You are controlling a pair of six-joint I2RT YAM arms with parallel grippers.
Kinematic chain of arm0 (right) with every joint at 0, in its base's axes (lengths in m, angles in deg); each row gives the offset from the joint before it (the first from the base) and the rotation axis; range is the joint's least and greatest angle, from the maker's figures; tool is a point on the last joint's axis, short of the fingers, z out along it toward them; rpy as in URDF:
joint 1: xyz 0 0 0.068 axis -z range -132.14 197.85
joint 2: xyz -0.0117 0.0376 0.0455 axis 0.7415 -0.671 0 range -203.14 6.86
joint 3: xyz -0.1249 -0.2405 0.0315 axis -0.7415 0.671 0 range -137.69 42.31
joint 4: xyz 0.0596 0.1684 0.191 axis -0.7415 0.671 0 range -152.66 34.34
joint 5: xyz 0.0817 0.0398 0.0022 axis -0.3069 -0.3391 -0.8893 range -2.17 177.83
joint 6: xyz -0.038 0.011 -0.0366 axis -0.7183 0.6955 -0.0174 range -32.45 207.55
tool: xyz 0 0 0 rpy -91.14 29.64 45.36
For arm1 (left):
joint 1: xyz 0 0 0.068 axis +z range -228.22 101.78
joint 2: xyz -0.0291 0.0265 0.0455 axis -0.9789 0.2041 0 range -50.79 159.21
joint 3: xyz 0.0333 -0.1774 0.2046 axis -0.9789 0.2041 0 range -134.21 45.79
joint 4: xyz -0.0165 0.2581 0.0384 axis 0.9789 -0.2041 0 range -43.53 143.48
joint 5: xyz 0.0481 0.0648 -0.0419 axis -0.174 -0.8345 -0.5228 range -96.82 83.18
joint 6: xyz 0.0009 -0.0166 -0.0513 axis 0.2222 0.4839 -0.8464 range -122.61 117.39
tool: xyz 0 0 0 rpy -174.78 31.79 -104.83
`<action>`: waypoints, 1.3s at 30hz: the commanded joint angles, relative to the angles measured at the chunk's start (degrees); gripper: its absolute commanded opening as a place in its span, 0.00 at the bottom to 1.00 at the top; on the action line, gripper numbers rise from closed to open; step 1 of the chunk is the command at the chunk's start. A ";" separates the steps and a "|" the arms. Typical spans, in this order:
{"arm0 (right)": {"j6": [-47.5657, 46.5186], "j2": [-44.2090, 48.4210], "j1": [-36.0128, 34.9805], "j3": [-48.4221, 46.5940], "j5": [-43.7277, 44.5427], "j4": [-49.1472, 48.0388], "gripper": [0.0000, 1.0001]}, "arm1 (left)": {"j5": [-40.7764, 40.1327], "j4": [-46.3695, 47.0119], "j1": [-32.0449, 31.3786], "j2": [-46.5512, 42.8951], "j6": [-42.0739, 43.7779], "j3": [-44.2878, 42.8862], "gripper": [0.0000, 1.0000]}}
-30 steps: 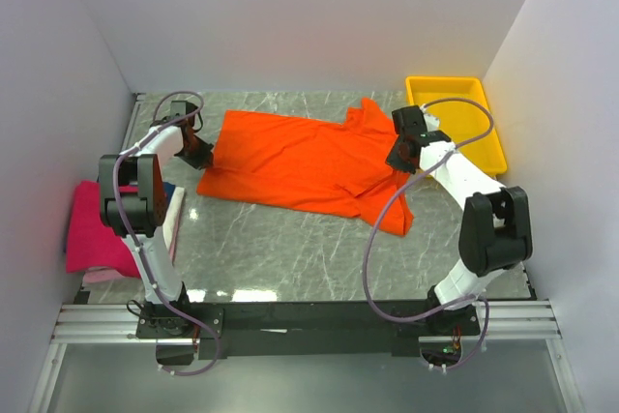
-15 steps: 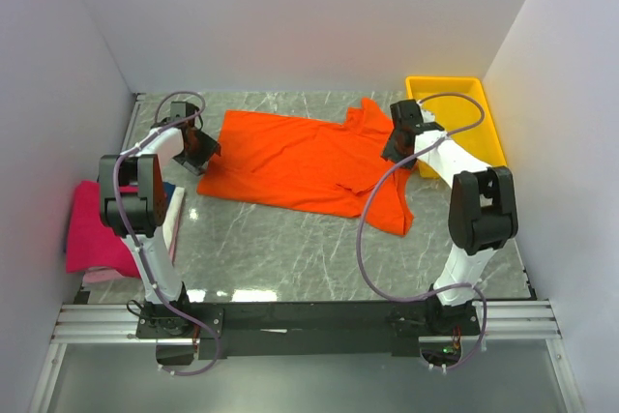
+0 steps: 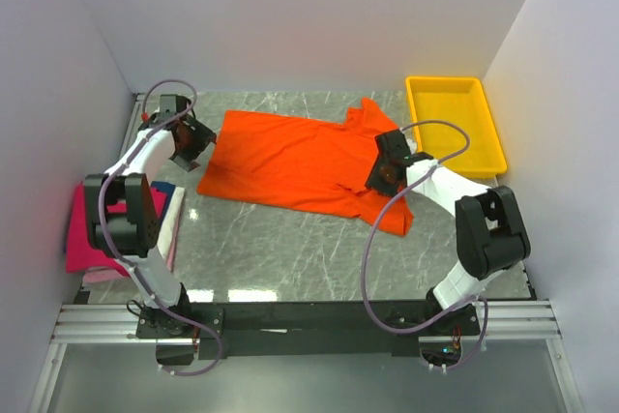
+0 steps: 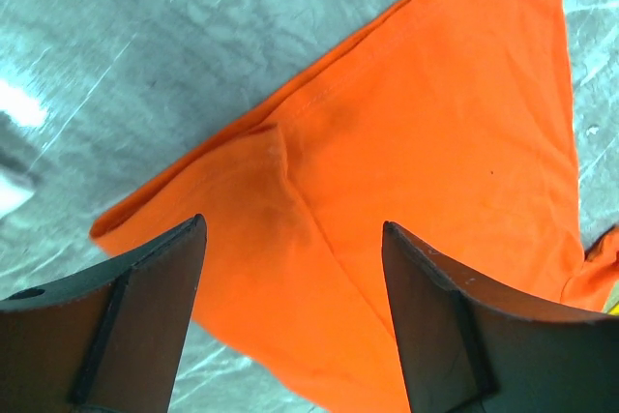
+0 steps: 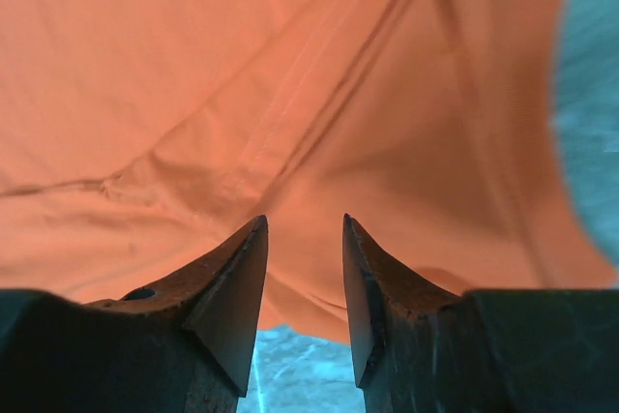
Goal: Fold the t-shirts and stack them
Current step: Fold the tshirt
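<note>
As the orange t-shirt point(image 3: 290, 157) lies flat on the counter point(image 3: 290, 249), long axis left to right, we hold both hands open and empty: left hand point(image 3: 200, 140) at its left edge, right hand point(image 3: 380, 181) over its right sleeve end

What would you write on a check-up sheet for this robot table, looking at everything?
Surface: grey marbled table, flat.
Job's things: orange shirt spread out, not folded, right sleeve rumpled; pink shirt folded at the left edge.
Clutter: yellow tray far right, nothing in it.
Pincers: left pincer open over the orange shirt's left corner; right pincer open over its right sleeve; neither holds cloth.
Cables: left cable and right cable each loop off an arm; no snag seen.
Surroundings: white walls on three sides.
</note>
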 commanded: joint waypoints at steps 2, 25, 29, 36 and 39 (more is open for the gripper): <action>3.22 -2.17 -1.66 -0.45 -3.11 -7.06 0.44 | 0.32 0.22 0.15 -4.59 -0.31 2.57 0.78; 4.55 -11.13 -2.81 -10.99 -0.75 -5.75 0.02 | 1.73 -0.31 0.15 -6.97 2.60 4.42 0.77; 3.49 -15.08 -2.90 -16.17 -0.83 -4.61 0.01 | 2.26 0.13 0.15 -7.05 2.86 4.59 0.77; -2.21 -19.84 -2.81 -24.26 -0.32 -2.85 0.41 | 4.37 1.09 0.15 -7.84 3.65 6.26 0.77; -4.59 -18.70 -2.72 -26.55 1.97 -1.80 0.52 | 5.51 1.45 0.06 -8.89 3.74 7.66 0.78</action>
